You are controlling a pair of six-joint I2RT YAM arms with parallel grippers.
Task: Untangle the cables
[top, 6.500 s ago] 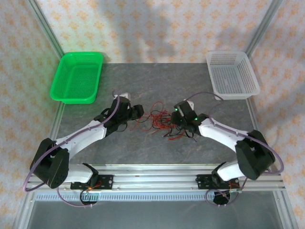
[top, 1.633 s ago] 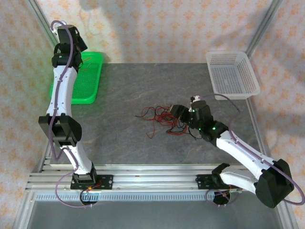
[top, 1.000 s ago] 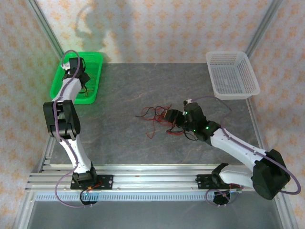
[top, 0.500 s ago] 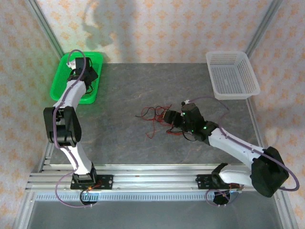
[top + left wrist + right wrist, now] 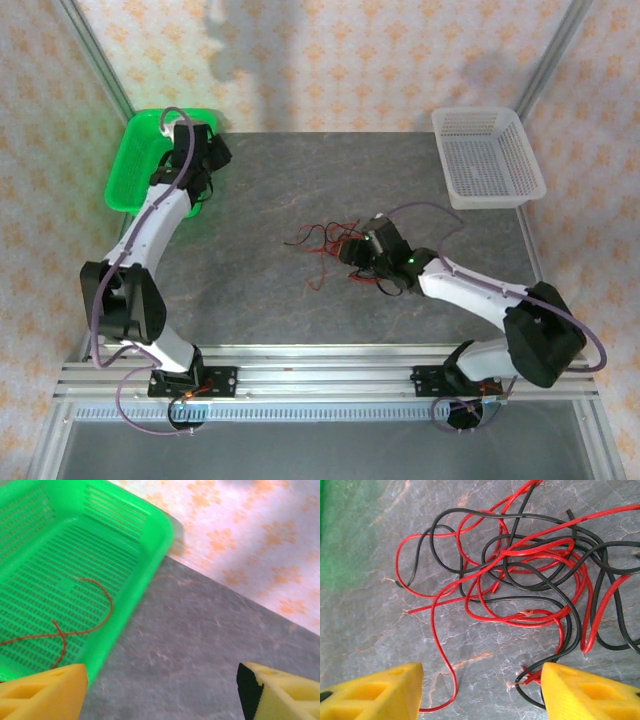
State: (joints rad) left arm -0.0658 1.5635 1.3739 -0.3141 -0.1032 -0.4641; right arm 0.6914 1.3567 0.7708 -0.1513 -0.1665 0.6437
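Pale wallpaper (image 5: pixel 350 60) with orange flower prints backs a grey, marble-veined counter (image 5: pixel 280 180). At the upper left of the overhead view sits a bright green slatted plastic basket (image 5: pixel 122 180). The left wrist view shows one thin red wire (image 5: pixel 97 607) lying looped on its floor, in the left half of that frame. The left pincer (image 5: pixel 160 692) hangs over the basket's rim and the bare counter beside it, its two yellow fingers (image 5: pixel 45 692) spread wide with nothing between them.

Near the middle of the counter, slightly right, lies a loose tangle of thin red and black cables (image 5: pixel 325 245), well apart from both baskets. The right pincer (image 5: pixel 480 690) is low over the tangle's edge, its yellow fingers standing wide apart and gripping nothing. A red strand curls on the counter between them, and a small black-and-red loop lies just beside the inner edge of the right-hand finger.

At the upper right, a white mesh plastic basket (image 5: pixel 530 165) sits at the counter's corner.
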